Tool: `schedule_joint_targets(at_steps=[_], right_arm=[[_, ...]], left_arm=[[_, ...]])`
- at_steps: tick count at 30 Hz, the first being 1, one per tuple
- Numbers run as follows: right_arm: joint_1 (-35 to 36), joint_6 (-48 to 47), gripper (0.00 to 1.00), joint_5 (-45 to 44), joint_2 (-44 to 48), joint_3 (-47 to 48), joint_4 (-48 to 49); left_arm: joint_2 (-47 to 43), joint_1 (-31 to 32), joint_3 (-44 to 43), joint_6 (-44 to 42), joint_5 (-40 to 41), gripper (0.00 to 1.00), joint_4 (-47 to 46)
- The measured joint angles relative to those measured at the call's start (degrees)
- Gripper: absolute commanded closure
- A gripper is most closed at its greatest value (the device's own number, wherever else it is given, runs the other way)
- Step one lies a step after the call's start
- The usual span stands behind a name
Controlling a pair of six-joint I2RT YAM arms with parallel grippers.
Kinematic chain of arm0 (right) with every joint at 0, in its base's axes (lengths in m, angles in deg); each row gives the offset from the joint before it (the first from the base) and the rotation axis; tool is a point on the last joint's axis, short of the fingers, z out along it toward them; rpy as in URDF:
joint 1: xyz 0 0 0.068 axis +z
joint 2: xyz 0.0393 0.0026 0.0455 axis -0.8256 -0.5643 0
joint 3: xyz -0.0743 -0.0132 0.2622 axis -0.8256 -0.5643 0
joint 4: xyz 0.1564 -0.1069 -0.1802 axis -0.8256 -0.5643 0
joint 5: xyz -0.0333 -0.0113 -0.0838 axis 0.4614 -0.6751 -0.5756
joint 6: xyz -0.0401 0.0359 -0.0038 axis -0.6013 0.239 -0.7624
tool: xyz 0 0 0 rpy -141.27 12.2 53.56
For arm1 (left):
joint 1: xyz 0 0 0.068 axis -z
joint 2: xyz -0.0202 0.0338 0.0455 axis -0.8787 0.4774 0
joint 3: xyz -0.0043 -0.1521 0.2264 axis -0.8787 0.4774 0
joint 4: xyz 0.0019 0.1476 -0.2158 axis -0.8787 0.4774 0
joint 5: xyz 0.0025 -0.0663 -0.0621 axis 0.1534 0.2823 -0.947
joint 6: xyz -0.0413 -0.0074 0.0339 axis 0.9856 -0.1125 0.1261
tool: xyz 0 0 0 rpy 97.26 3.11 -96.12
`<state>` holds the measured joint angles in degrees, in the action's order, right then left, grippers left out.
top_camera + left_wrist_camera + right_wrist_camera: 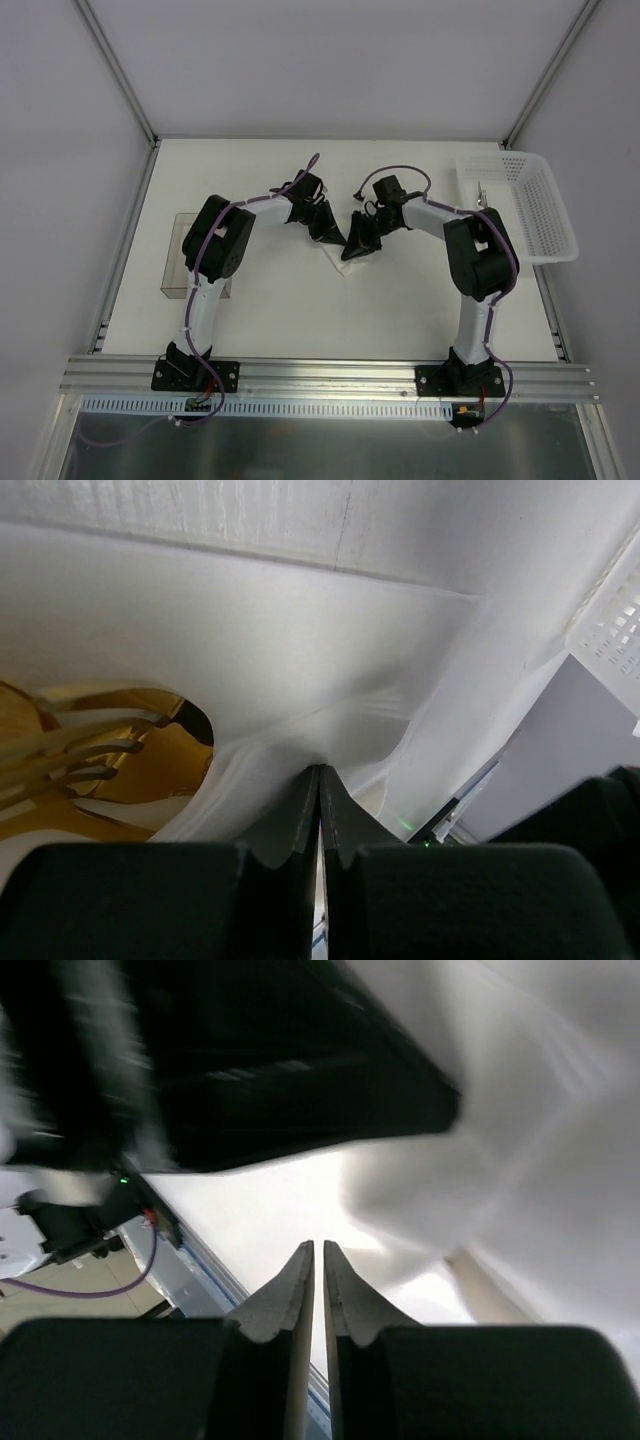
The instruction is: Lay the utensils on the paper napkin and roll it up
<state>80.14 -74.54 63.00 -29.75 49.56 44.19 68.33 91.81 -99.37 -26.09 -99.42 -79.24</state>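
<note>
The white paper napkin is lifted and folded over in the left wrist view. My left gripper is shut on a fold of it. The gold utensils lie under the raised paper at the left, with the fork tines showing. In the top view the left gripper and right gripper meet at the table's middle over the napkin, which they mostly hide. In the right wrist view my right gripper is shut with nothing between the jaws, and the blurred napkin hangs just to its right.
A white perforated basket stands at the right edge with a small metal item inside; it also shows in the left wrist view. A clear plastic container sits by the left arm. The left arm's black body is close above the right gripper.
</note>
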Motion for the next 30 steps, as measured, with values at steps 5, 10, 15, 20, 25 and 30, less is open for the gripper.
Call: schedule_joint_targets(at_steps=[5,10,15,20,25,30], right_arm=[[-2.10,-2.16,0.90,-3.13,-1.25,-1.42,-5.07],[-3.56,-1.81,0.91,-2.36,-5.40,1.60,-9.68],[-3.58,-1.73,0.91,-2.43,-6.49,3.19,-11.78],[-3.61,-1.55,0.91,-2.43,-6.78,3.63,-12.37],[-3.61,-1.51,0.91,-2.40,-6.78,3.65,-12.41],[-3.61,-1.38,0.91,-2.43,-6.82,3.69,-12.48]], left_arm=[[0.00,0.00,-0.04,0.00,0.00,1.00,0.20],[0.00,0.00,-0.07,-0.02,0.00,1.00,0.35],[0.00,0.02,-0.59,-0.85,-0.02,1.00,0.96],[0.00,0.09,-1.84,-3.85,0.02,0.98,2.34],[-0.96,0.09,-1.95,-5.86,-0.07,0.94,2.80],[-4.92,0.07,-0.31,-5.97,-0.55,0.93,2.71]])
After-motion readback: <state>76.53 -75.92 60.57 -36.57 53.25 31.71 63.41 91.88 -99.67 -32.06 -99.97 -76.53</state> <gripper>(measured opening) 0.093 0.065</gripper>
